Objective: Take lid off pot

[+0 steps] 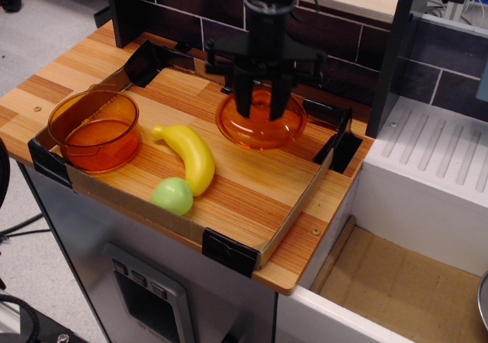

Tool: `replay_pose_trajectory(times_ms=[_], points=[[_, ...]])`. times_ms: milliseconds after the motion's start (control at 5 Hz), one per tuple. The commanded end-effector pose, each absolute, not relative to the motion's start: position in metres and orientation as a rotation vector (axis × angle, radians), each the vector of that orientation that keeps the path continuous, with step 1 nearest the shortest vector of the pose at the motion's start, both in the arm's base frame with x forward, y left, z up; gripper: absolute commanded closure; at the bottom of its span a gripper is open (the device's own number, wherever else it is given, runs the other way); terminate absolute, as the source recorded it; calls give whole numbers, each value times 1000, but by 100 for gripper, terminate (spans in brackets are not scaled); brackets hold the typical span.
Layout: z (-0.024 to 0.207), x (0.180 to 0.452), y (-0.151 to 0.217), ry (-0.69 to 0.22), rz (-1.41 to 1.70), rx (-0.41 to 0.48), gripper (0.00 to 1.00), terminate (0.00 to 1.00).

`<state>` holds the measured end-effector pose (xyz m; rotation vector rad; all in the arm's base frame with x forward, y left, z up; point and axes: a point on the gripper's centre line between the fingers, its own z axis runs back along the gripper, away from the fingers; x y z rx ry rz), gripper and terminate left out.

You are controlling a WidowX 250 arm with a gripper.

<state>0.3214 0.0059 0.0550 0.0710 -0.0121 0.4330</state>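
The black fingers (261, 103) are clamping the knob of the round translucent orange plastic lid (261, 122), which is held just above the back of the tray, right of centre. The straight-sided translucent orange plastic pot (94, 130) is standing uncovered at the left, well apart, with a yellow banana (191, 155) and green ball (172, 195) lying between.
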Motion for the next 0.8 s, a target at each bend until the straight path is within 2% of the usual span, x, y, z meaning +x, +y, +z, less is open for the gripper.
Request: replay_pose_trajectory(times_ms=[0,200,400,600], points=[[39,342,-12,-6,443,92,100,0],[37,343,-12,26,441,109,0,0],[38,345,-10,37,448,117,0,0],[59,340,2,34,471,102,0,0]])
